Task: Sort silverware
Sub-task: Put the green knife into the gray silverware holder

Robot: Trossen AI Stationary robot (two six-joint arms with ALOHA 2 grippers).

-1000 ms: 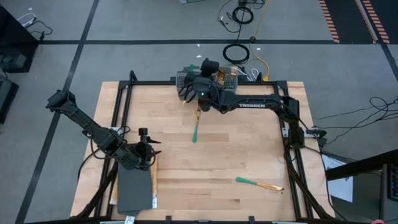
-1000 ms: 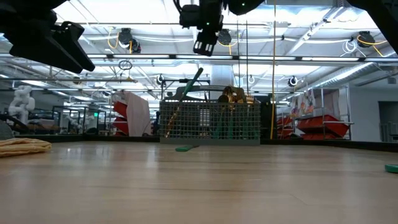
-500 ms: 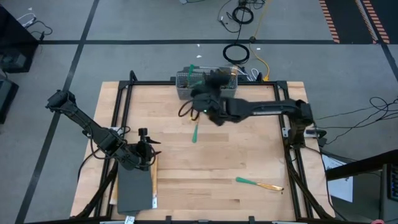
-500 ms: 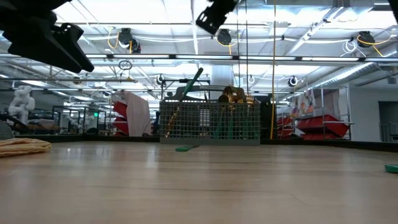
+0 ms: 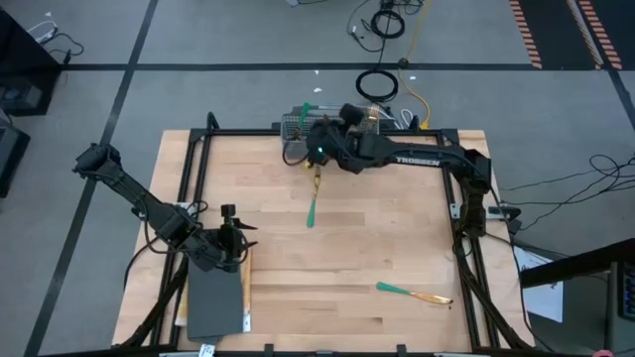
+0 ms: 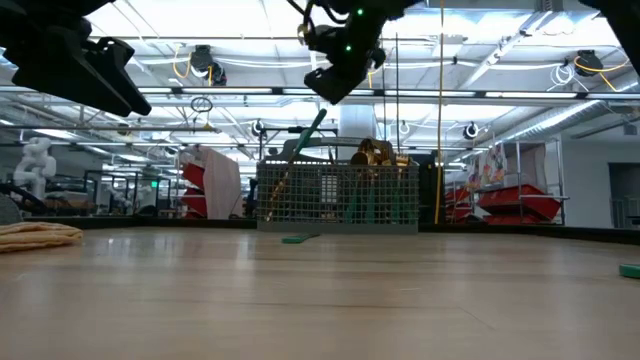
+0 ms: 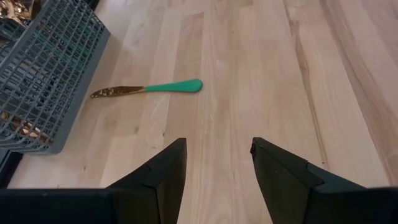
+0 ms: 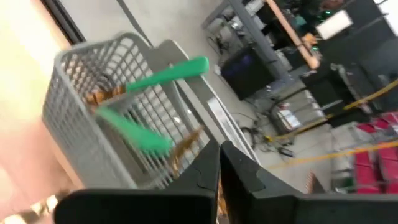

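Note:
A grey wire basket (image 5: 294, 127) stands at the table's far edge with several teal-handled pieces of silverware upright in it (image 8: 163, 76). One piece (image 5: 312, 203) lies flat on the wood just in front of the basket; the left wrist view shows its gold blade and teal handle (image 7: 149, 89). Another piece (image 5: 412, 291) lies near the right front. My right gripper (image 5: 317, 151) hangs shut and empty above the basket's near left side (image 6: 326, 86). My left gripper (image 7: 217, 165) waits open at the near left (image 5: 229, 213), holding nothing.
A dark grey mat (image 5: 212, 302) lies at the near left corner under my left arm, with a tan strip (image 5: 245, 288) along its right edge. Black frame rails (image 5: 198, 149) border the table. Bare wood stretches across the middle.
My right gripper swung up and tipped over the basket toward the far edge, then came back down toward the basket's near left side. The silverware on the table and in the basket has kept its place.

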